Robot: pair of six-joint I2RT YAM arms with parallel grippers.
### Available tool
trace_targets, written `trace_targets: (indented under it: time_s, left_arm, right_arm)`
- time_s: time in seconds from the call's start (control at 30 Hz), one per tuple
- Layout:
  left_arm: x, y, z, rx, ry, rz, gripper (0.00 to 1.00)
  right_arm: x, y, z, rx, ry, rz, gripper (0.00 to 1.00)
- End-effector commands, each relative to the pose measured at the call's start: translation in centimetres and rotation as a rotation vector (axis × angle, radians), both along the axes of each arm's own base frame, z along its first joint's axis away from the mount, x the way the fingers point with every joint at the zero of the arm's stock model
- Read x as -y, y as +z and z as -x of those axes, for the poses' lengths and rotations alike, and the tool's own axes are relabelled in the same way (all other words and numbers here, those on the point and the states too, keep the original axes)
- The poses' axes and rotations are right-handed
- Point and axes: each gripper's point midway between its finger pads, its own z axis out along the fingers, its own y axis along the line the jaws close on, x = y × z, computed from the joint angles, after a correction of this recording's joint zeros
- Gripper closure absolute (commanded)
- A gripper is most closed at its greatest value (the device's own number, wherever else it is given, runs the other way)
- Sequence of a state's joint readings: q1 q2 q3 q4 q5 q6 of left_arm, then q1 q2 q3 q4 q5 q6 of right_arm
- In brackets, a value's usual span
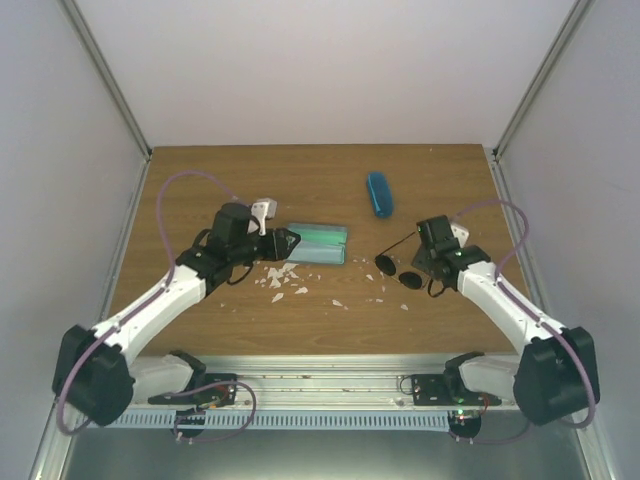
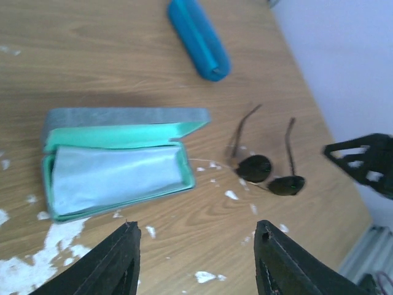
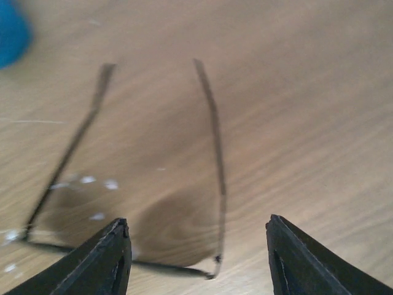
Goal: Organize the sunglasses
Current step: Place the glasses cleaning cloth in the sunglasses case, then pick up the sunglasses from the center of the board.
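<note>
The black sunglasses point(image 1: 398, 271) lie on the wooden table with their arms unfolded; the round lenses show in the left wrist view point(image 2: 270, 176) and the thin arms in the right wrist view point(image 3: 212, 123). My right gripper point(image 1: 421, 266) point(image 3: 196, 258) is open, hovering just over the lens end, touching nothing. My left gripper point(image 1: 289, 243) point(image 2: 196, 258) is open and empty beside the open grey-blue case point(image 1: 320, 244) point(image 2: 116, 166), which has a teal lining and a pale cloth inside. The reddish-brown pair is not in view.
The bright blue oval case point(image 1: 378, 193) point(image 2: 199, 38) lies shut at the back, right of centre; its corner shows in the right wrist view point(image 3: 9, 31). White flakes point(image 1: 280, 280) are scattered over the table in front of the open case.
</note>
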State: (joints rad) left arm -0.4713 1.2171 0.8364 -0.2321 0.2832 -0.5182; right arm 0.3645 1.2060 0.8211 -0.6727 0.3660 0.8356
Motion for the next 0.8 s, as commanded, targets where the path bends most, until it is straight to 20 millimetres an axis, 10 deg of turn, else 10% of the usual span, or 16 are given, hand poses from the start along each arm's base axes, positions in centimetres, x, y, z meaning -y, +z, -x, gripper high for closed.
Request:
trace_targets:
  time_s: [0.0, 0.33, 0.77]
  left_arm:
    - [1.7, 4.7, 1.6, 0.187, -0.149, 0.110, 0.47]
    - [1.8, 5.3, 4.0, 0.211, -0.209, 0.179, 0.45]
    - [1.4, 5.0, 5.0, 0.176, -0.182, 0.237, 0.45]
  right_arm:
    - [2.1, -3.3, -0.1, -0.049, -0.018, -0.057, 0.42]
    - [2.7, -9.0, -0.6, -0.186, -0.007, -0.127, 0.57]
    - [2.3, -11.1, -0.1, -0.232, 0.002, -0.160, 0.91]
